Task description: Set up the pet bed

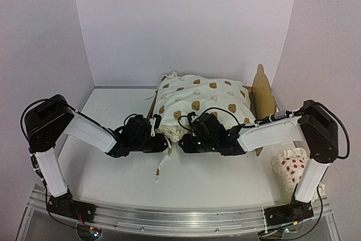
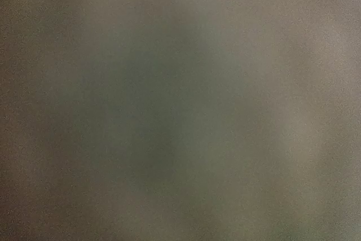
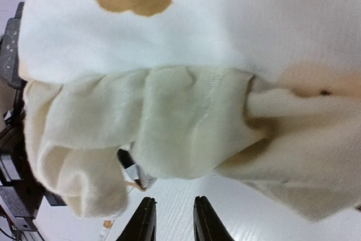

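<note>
The pet bed shows only as a plywood end board and some wooden frame edges beside the cream bear-print cushion [image 1: 200,103] that lies over it. My right gripper [image 3: 172,201] is open just short of the cushion's near ruffle [image 3: 169,122], with bare white table between its fingers. From above, the right gripper [image 1: 183,141] sits at the cushion's front edge. My left gripper [image 1: 162,139] is shut at the same ruffle, its tips hidden under fabric. The left wrist view is a grey blur, so I cannot tell whether it holds anything.
A small white pillow with red dots [image 1: 290,166] lies at the right by the right arm's upright link. A cushion tie [image 1: 163,165] trails onto the white table [image 1: 113,173] toward the front. Pale walls enclose the back and both sides.
</note>
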`<action>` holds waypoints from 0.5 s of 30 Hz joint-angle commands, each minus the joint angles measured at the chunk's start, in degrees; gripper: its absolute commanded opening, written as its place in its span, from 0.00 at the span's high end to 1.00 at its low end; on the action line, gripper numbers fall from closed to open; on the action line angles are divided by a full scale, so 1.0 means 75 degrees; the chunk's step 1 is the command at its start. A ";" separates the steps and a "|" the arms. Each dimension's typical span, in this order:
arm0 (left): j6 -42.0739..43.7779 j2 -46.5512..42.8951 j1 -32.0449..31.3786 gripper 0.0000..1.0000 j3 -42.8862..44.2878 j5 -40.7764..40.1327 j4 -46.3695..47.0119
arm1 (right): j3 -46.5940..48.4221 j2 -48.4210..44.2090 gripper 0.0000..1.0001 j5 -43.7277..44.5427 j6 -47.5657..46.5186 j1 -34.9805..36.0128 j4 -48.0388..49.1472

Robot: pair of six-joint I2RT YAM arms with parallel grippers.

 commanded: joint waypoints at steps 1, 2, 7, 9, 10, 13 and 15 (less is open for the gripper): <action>-0.0039 0.0151 0.0040 1.00 0.0233 0.0240 0.0053 | 0.0200 0.0231 0.77 -0.0385 -0.0016 -0.0258 -0.0038; -0.0037 0.0151 0.0040 1.00 0.0238 0.0251 0.0061 | 0.0310 0.0378 0.78 -0.0535 -0.0010 -0.0254 -0.0038; -0.0076 0.0163 0.0041 1.00 0.0241 0.0301 0.0070 | 0.0928 0.0952 0.77 -0.1431 -0.0048 -0.0248 -0.0038; -0.0088 0.0163 0.0041 1.00 0.0218 0.0318 0.0096 | 0.1110 0.1125 0.77 -0.1665 -0.0049 -0.0251 -0.0029; -0.0098 0.0160 0.0042 1.00 0.0205 0.0327 0.0115 | 0.1173 0.1198 0.76 -0.1728 -0.0046 -0.0254 -0.0027; -0.0119 0.0140 0.0041 1.00 0.0175 0.0360 0.0152 | 0.1347 0.1378 0.76 -0.1883 -0.0026 -0.0253 -0.0026; -0.0126 0.0118 0.0041 1.00 0.0148 0.0357 0.0149 | 0.1394 0.1442 0.76 -0.1975 0.0006 -0.0251 -0.0023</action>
